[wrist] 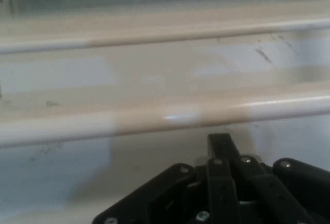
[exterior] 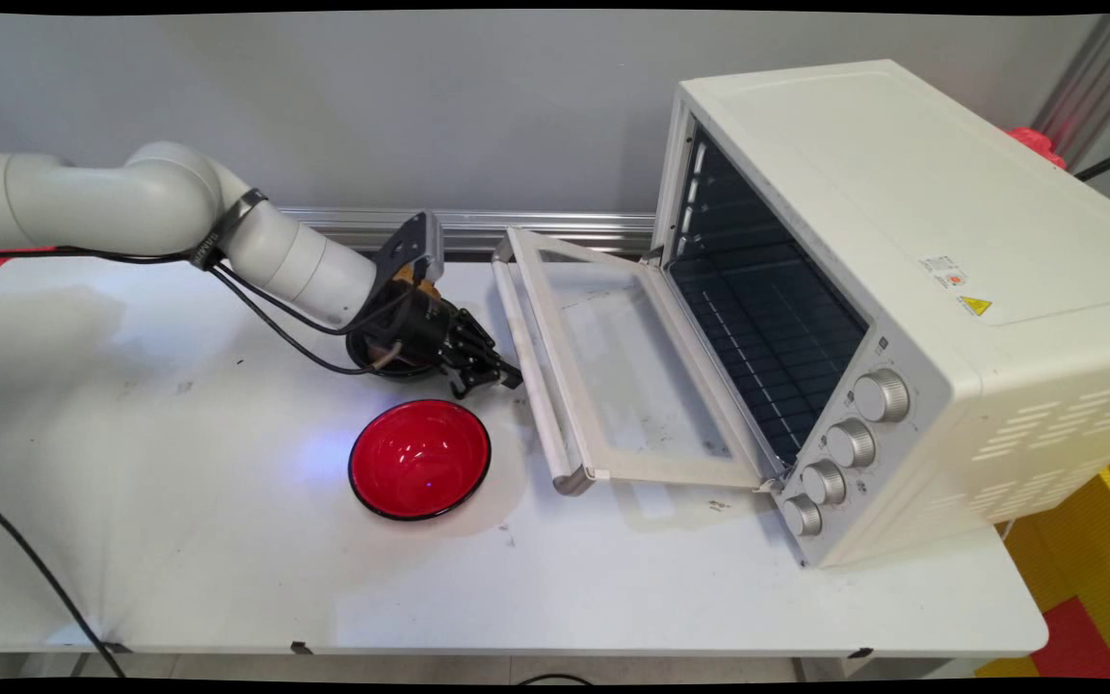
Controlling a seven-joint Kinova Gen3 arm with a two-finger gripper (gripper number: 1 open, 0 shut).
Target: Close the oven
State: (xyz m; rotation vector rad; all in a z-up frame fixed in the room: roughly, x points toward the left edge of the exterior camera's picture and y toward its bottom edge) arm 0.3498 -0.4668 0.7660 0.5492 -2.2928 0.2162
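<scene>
**Oven door down flat, pincer closed just short of its handle**

Oven door [exterior: 632,366] lies swung fully down, its glass pane about level above the bench [exterior: 179,540] and reaching from the oven's mouth toward the bench's left edge. The hinge side sits against the cream oven [exterior: 902,241], which stands on the right part of the bench with its dark, open cavity facing left. The door's pale bar handle [exterior: 526,366] forms its free edge. The handle's long axis runs from near the bench's far edge toward the near edge, its near end angled slightly to the right. In the hand view the handle [wrist: 165,118] crosses the whole picture as a level bar, with the door's frame and pane beyond it.

The black pincer [exterior: 497,376] is just left of the handle, about halfway along it, and points at it nearly level and low over the bench. I cannot tell whether it touches the bar. Its fingers are closed together with nothing between them, and in the hand view the pincer [wrist: 219,144] ends just below the bar.

The white arm [exterior: 179,207] comes in from the bench's left edge, bends at a joint and slopes down to the right, with black cables [exterior: 276,328] looping beneath it.

A red bowl [exterior: 420,458] with a dark rim stands upright near the pincer, toward the bench's near edge and left of the handle's near end. Four silver knobs [exterior: 851,443] line the oven's front panel, right of the cavity.
</scene>
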